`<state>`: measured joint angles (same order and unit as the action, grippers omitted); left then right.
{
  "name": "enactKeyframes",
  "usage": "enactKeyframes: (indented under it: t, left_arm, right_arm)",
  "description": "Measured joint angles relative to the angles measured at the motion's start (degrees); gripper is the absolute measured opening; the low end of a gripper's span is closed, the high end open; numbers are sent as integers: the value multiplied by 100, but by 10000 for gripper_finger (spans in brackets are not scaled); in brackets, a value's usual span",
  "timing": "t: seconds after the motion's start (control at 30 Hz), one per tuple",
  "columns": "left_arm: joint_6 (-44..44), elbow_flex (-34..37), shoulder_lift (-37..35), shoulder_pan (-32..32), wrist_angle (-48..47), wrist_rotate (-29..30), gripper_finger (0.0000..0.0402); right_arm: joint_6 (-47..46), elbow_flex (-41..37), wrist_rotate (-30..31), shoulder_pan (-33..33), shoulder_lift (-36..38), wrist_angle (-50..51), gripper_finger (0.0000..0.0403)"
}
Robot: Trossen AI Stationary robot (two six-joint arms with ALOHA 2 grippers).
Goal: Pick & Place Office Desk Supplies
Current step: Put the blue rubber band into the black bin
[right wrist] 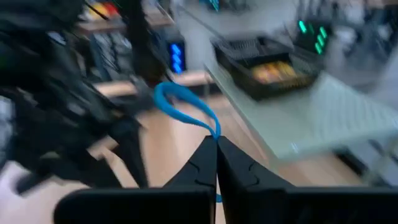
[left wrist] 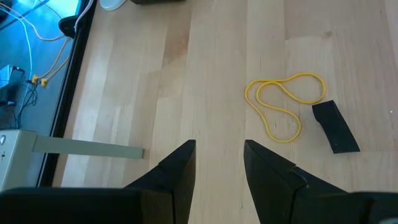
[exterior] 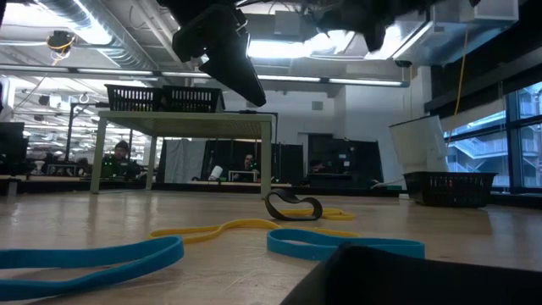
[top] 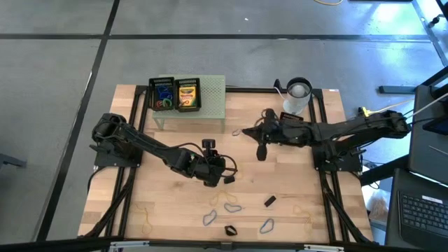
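The left arm reaches from its base at the table's left edge, bent low across the wood toward the middle, and its left gripper point(top: 222, 170) hovers over bare tabletop with the jaws parted and nothing between them; in its wrist view the two dark fingers point(left wrist: 177, 171) frame plain wood, with a yellow rubber band point(left wrist: 283, 104) and a small black band point(left wrist: 336, 126) lying just beyond them, the two nearly touching. The right arm stretches from the right side, almost straight, toward the pale green stand point(top: 210, 105) at the far side, and the right gripper point(top: 240, 131) is clenched on a blue loop point(right wrist: 185, 111), which curls out from its pinched fingertips point(right wrist: 205, 163) in the wrist view. On the stand sit two black baskets: the left one point(top: 162, 93) holds blue, red and green loops, the right one holds a yellow-green crayon box point(top: 186, 94), whose lettering is too small to read. A white cup point(top: 297, 96) stands to the right of the stand. Near the front edge lie more supplies: grey-blue loops point(top: 233, 207), more black bands point(top: 230, 229), and thin tan rubber bands point(top: 148, 223) toward the left.
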<state>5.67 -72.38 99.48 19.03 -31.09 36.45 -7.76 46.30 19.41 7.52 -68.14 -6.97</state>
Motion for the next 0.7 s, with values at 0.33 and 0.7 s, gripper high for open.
enactKeyframes:
  t: [0.33, 0.7]
  left_arm:
    - [2, 0, 0, 0, 1, -2, 129]
    - [11, 0, 0, 0, 1, -2, 130]
  right_arm:
    - [436, 4, -88, 363, 6, -911, 4]
    - [-1236, 9, -52, 449, 9, 1999, 5]
